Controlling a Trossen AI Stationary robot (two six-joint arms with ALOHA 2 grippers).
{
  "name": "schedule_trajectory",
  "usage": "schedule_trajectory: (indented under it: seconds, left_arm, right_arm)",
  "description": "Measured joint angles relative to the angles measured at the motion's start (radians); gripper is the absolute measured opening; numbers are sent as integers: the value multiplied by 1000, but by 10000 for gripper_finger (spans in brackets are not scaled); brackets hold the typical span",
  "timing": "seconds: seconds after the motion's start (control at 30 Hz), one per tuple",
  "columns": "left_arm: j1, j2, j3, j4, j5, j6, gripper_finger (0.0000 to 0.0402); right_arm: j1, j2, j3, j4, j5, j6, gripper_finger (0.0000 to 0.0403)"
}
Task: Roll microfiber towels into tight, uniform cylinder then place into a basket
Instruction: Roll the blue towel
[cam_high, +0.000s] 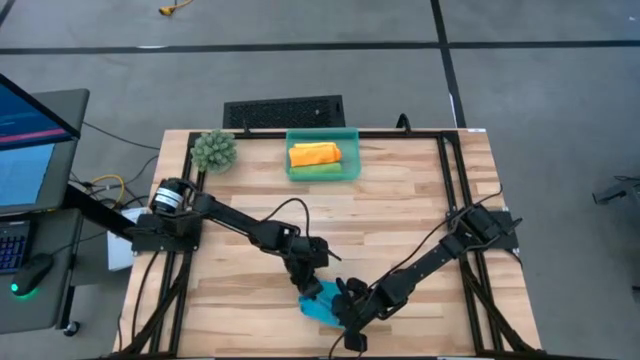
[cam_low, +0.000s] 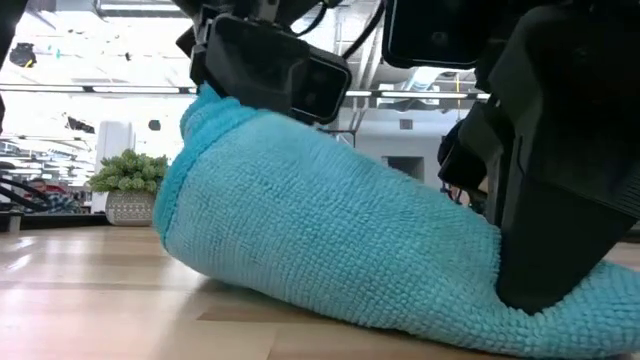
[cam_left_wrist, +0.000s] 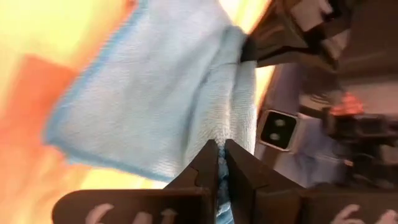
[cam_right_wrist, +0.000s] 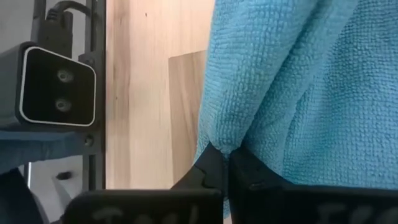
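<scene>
Two tools pinch the blue towel (cam_high: 322, 303) at once, near the table's (cam_high: 400, 210) front edge: the left tool (cam_left_wrist: 220, 163) is clamped on one edge of the cloth, the right tool (cam_right_wrist: 225, 163) nipped shut on a fold at the far end from it. Between them the towel lies as a loose cone, not yet a cylinder. To roll it well, I judge both should keep even tension and turn together. The basket (cam_high: 322, 154), well beyond both tools, already holds an orange roll (cam_high: 314, 153) and a green roll (cam_high: 318, 171).
</scene>
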Motion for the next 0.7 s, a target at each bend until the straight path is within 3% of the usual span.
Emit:
schedule_trajectory:
  seconds: [0.1,0.7]
  left_arm:
    - [-3,-18,1,-55,-45,30,4]
    - [-43,-21,0,-59,-49,96,19]
  right_arm:
    - [-1,0,0,1,-1,1,16]
    - [-28,2,-3,32,-27,25,9]
